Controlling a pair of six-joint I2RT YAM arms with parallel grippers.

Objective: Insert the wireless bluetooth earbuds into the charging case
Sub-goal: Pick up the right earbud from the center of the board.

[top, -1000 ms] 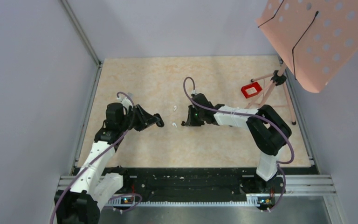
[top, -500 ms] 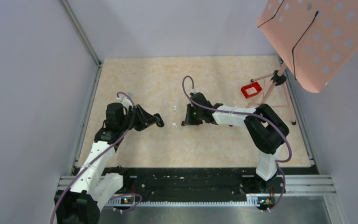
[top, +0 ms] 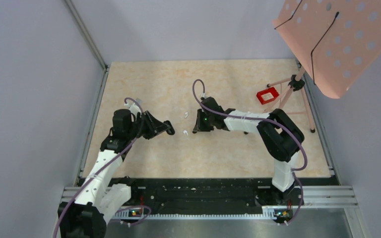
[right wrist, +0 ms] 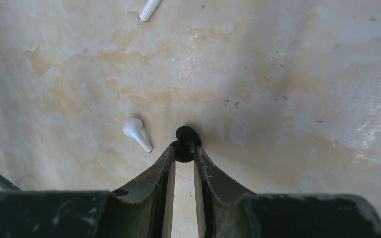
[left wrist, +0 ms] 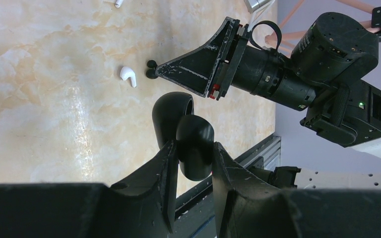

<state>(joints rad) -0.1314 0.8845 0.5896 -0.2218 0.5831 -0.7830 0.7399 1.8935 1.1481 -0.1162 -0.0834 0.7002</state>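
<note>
Right gripper: fingers nearly together, tips at a black earbud down on the desk, not yet gripping it. A second black earbud sits at 12 o'clock just past the tips, touching the first one. A white earbud lies on the desk at 10 o'clock from the tips, near but apart, with its stem pointing back toward the gripper. The other white earbud is further out at 11 o'clock, cut off by the frame edge.

Left gripper: clamped on the charging case, held off the desk. The case is black and rounded, with two halves visible, one beyond the other. Can't tell whether anything is seated inside.

From the top camera the two grippers face each other across mid-desk, left pointing to 3 o'clock and right to 9 o'clock, with the near white earbud between them. At 2 o'clock from the right gripper, well apart, there's a red frame beside a pink stand carrying a perforated pink panel.
</note>
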